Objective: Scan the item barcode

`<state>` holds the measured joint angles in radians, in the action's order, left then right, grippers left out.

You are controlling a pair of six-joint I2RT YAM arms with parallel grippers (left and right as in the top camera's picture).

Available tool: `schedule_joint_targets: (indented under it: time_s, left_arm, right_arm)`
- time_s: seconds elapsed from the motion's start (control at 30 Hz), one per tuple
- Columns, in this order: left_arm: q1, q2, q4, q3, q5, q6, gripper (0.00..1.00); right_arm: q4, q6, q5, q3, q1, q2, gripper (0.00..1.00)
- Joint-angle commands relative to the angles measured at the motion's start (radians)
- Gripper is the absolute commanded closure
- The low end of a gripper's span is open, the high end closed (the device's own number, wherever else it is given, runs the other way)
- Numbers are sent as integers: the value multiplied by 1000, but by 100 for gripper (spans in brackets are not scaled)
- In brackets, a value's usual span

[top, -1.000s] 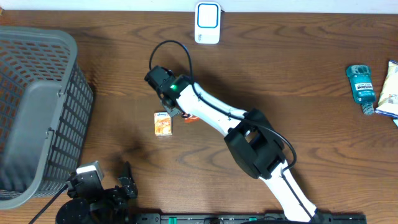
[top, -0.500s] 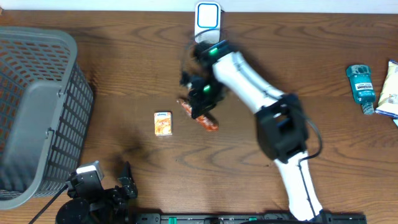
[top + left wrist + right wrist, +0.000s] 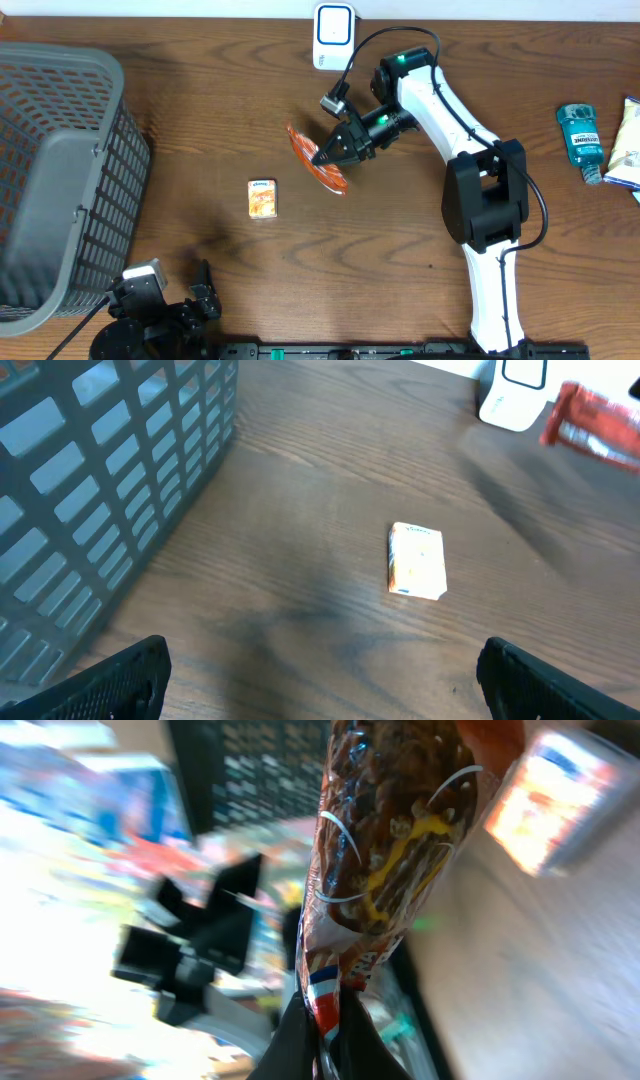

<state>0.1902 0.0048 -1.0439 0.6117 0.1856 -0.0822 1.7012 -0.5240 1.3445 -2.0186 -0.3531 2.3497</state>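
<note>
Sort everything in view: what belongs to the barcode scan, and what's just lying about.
In the job: snack bag, gripped by the right tool; white scanner.
Lying about: small orange box, grey basket, blue mouthwash bottle, packet at the right edge.

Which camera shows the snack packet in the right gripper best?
Right wrist: the snack packet fills the frame, pinched near its middle. Overhead shows it small and slanted; left wrist catches only a blurred red piece at the frame edge.

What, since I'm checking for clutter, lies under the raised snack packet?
Only bare table shows beneath the snack packet in the right gripper; overhead, the packet hides the spot itself.
</note>
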Motion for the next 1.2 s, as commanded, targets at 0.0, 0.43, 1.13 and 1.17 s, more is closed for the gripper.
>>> schedule_joint_targets:
  time_s: [0.0, 0.43, 1.13, 1.17]
  left_arm:
    - [5, -1, 1, -2, 9, -6, 2]
    - [5, -1, 1, -2, 9, -6, 2]
    - [5, -1, 1, -2, 9, -6, 2]
    - [5, -1, 1, -2, 9, -6, 2]
  right_arm:
    - [1, 58, 217, 4, -2, -29, 98]
    - [-35, 41, 107, 5, -2, -29, 99]
    - [-583, 621, -1286, -63, -265, -39, 36]
    - [-578, 640, -1286, -85, -269, -47, 51]
